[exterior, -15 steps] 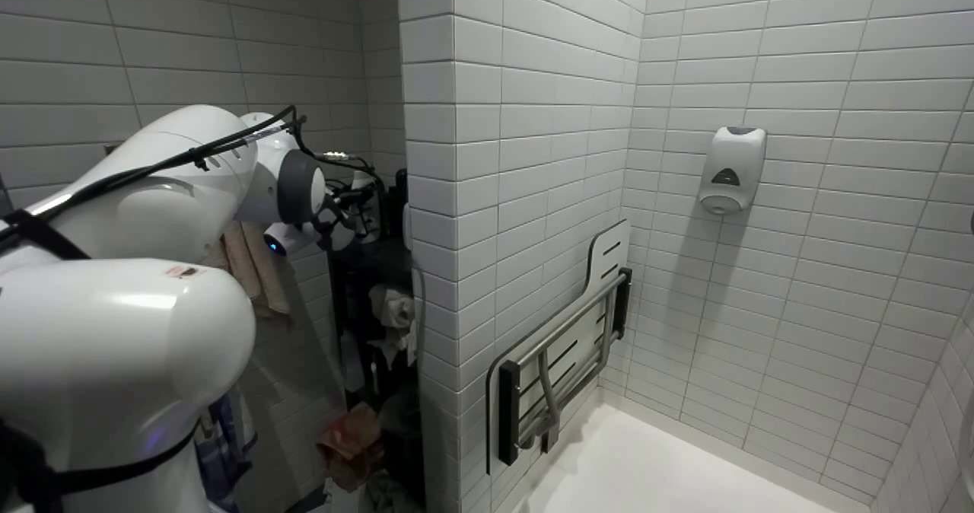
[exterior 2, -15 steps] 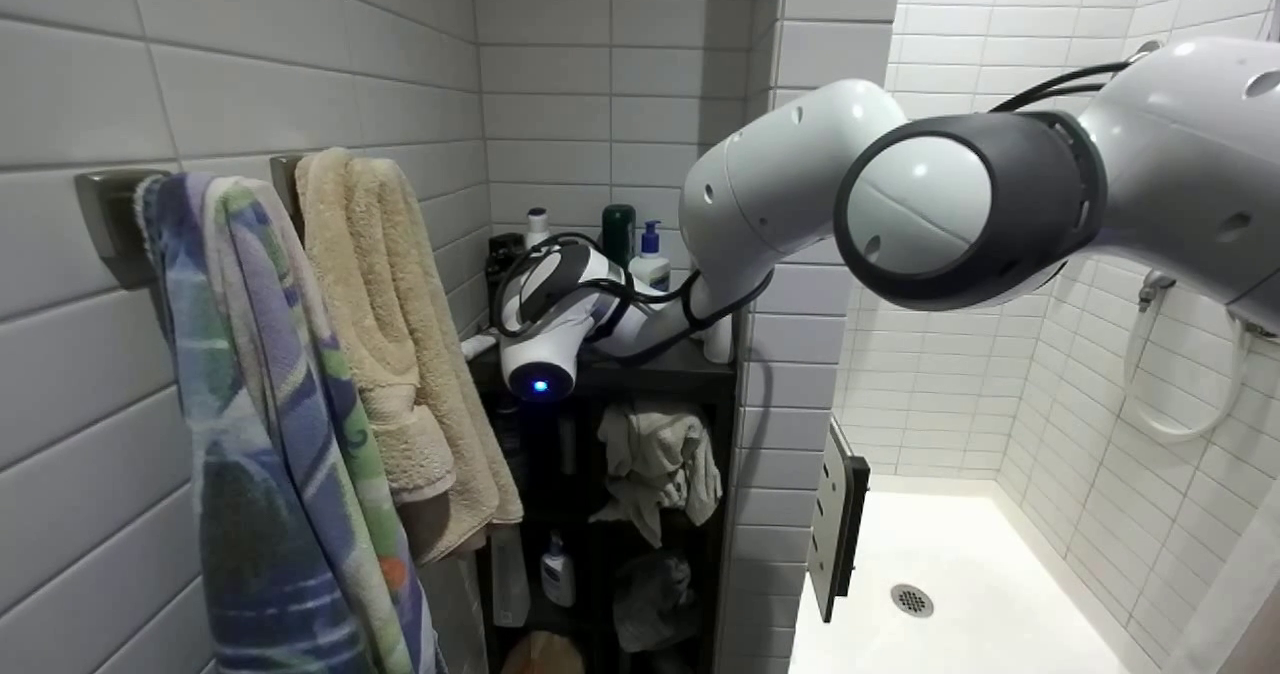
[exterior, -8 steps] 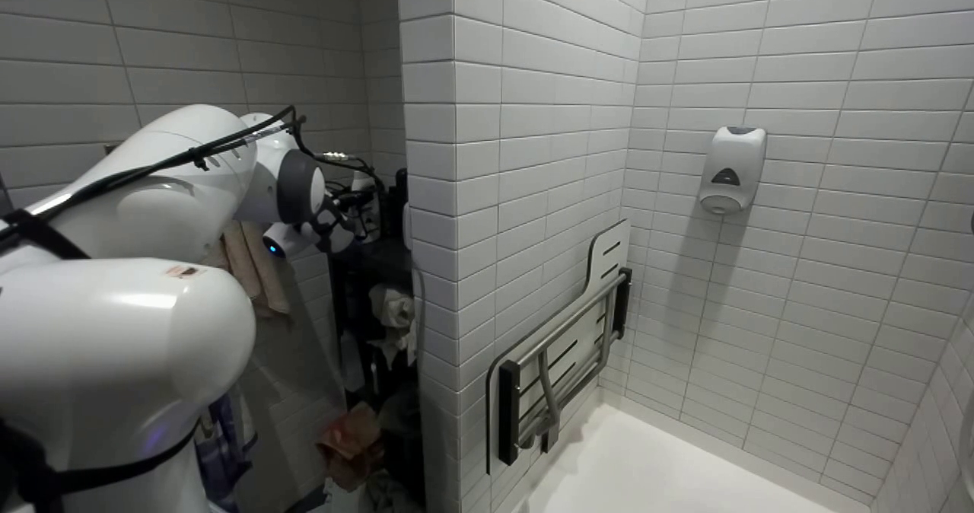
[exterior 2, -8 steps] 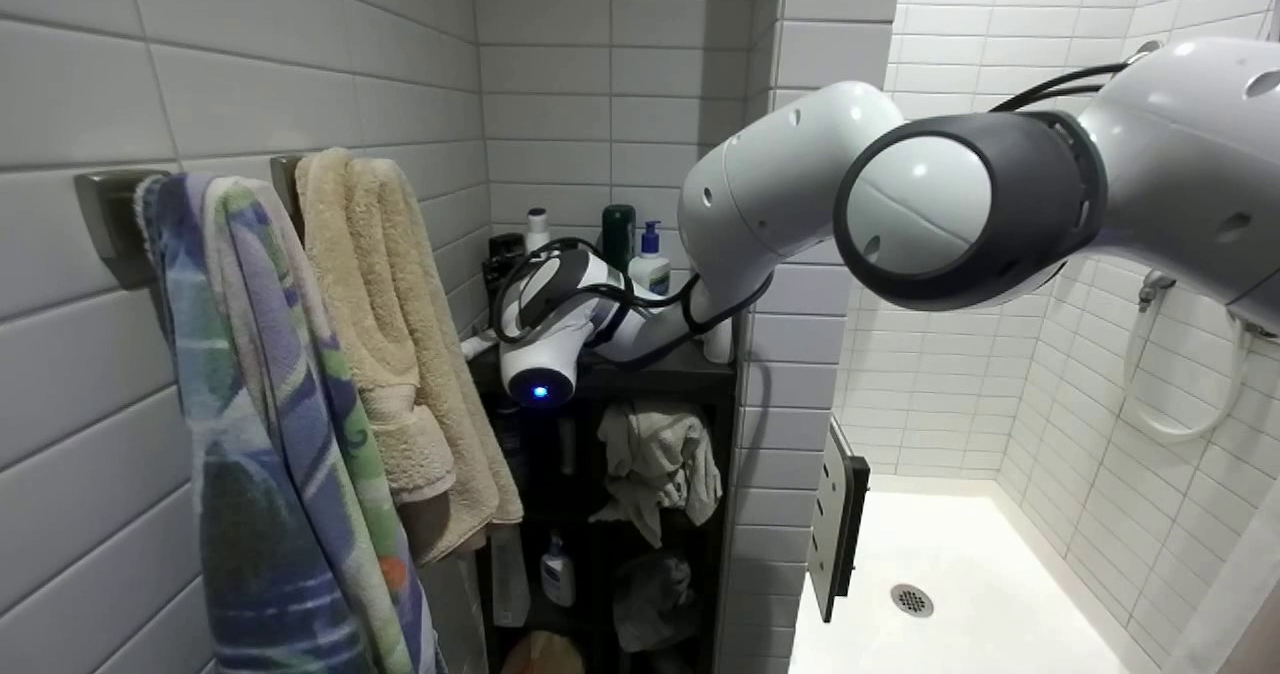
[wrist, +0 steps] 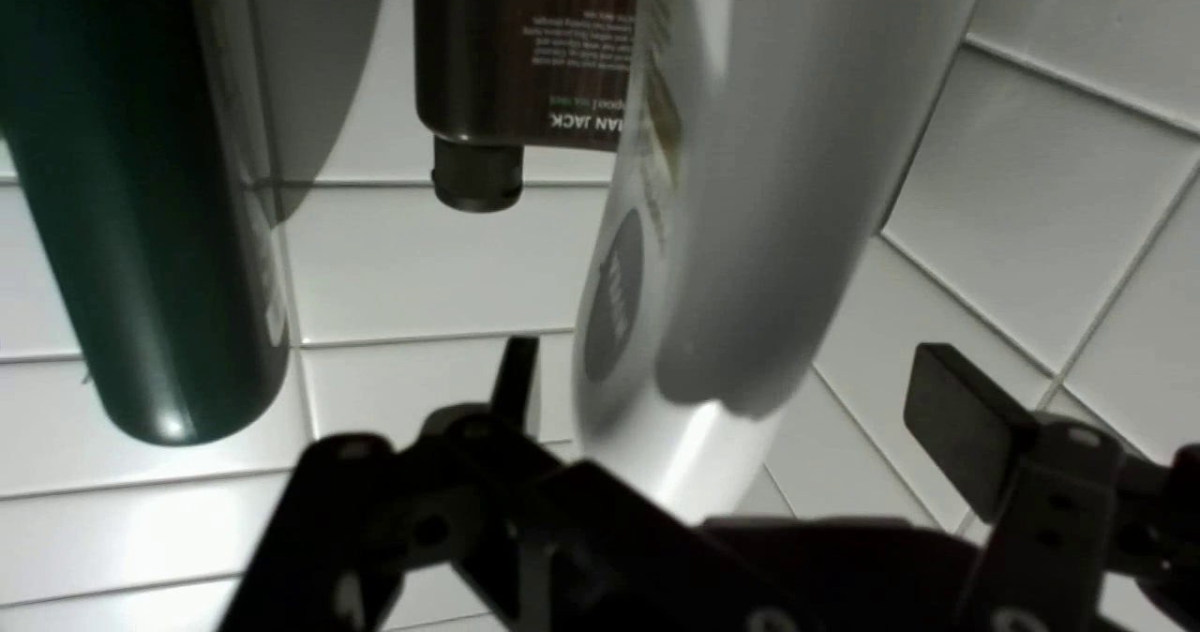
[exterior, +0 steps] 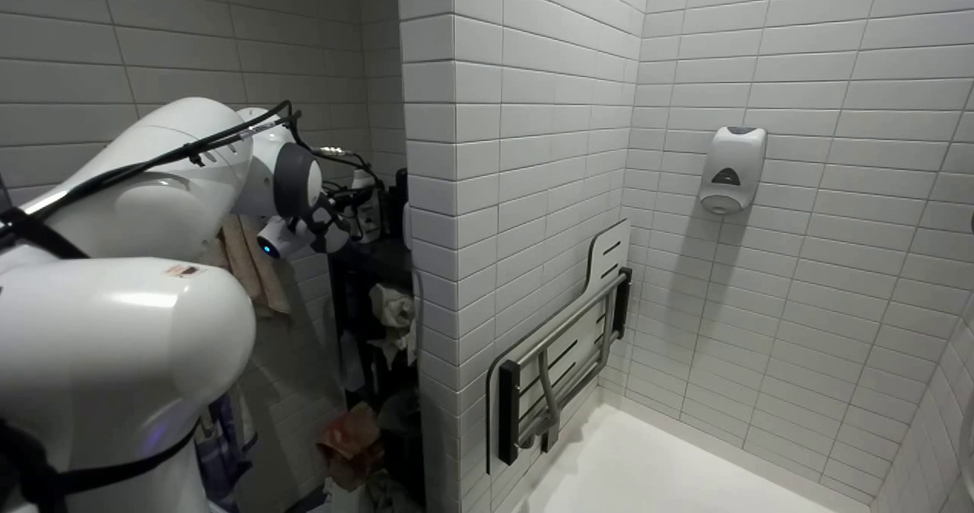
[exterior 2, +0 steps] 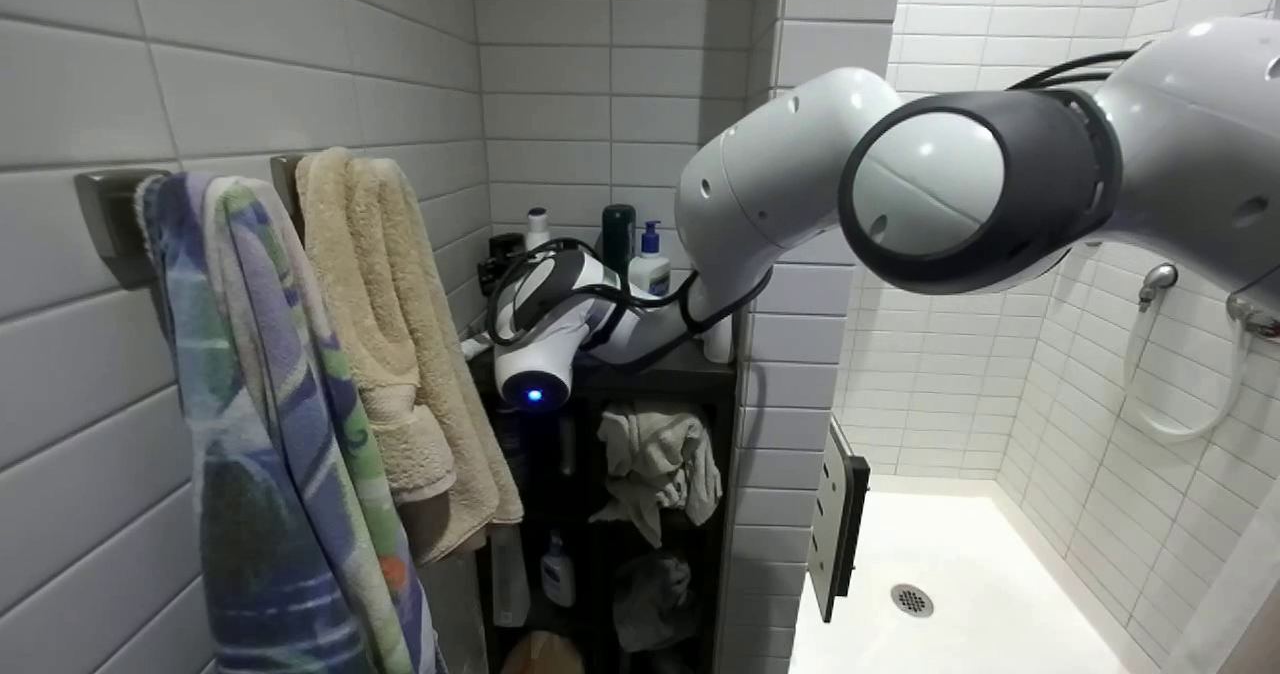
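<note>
In the wrist view the gripper [wrist: 727,393] stands wide, a white bottle [wrist: 745,210] showing between its fingers [wrist: 961,430] with a gap on each side; from that bottle, a brown bottle [wrist: 525,60] is at 10 o'clock and a green bottle [wrist: 150,210] at 9 o'clock.

Here's the white bottle [wrist: 750,210], looming large in the wrist view, smooth and softly shiny, a grey oval with pale lettering on its side and gold-brown marks further along. That view flips it, top end low down; it's standing upright, up on the black shelf [exterior 2: 680,382], only partly showing in both exterior views. Shadow covers much of the body, stops at a ragged edge, and the top end gleams bright.
</note>
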Tool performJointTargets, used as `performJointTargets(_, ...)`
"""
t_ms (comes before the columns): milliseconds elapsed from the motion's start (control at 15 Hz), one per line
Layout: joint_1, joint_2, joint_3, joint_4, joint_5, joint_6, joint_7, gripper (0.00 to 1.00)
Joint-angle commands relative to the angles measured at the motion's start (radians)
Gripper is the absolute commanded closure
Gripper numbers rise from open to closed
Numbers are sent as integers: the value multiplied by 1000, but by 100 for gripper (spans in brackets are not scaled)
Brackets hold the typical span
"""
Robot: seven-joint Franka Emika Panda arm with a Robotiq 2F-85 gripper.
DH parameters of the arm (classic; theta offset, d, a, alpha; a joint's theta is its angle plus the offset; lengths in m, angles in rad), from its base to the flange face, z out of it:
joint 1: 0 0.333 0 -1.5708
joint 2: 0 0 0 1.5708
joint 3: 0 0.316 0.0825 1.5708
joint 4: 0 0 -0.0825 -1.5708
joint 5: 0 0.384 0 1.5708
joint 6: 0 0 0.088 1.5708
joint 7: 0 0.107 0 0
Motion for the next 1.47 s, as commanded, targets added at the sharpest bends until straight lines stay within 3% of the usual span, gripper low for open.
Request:
performJointTargets(0,-6,-99,4,-139,29,-45,-1,0)
performJointTargets(1067,-7,-314,13,-501,109,-130,4,0)
performJointTargets(1400,-46,-373,78,-616,108,-164,-6,0)
